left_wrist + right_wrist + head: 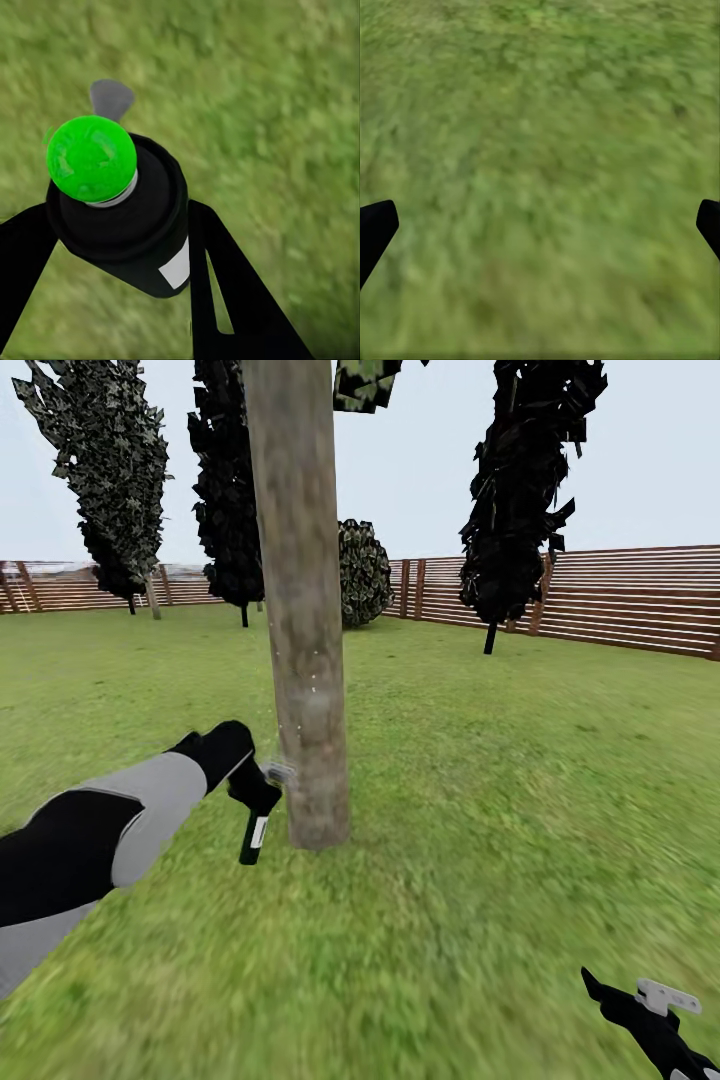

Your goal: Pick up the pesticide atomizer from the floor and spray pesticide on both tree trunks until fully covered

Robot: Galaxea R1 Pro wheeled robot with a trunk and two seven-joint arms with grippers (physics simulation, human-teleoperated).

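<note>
Where the left arm reaches in over the grass [480,780], the left gripper [252,792] is seen closed around the pesticide atomizer [254,838], which hangs just beside the base of the tree trunk [300,610]. In the left wrist view the atomizer [127,217] is shown as a dark cylinder with a white label and a bright green cap, and the black jaws are pressed against both of its sides. A small pale nozzle is pointed at the bark, very near it; contact cannot be judged. The mottled grey-brown trunk is planted upright in the lawn at the middle of the head view. Behind it, dark narrow trees [525,500] and a round shrub [364,572] are set before a brown slatted fence [630,600]. At the lower right, the right gripper [650,1015] is held low over the grass. In the right wrist view its dark fingertips [375,229] are spread wide apart, with nothing between them.
</note>
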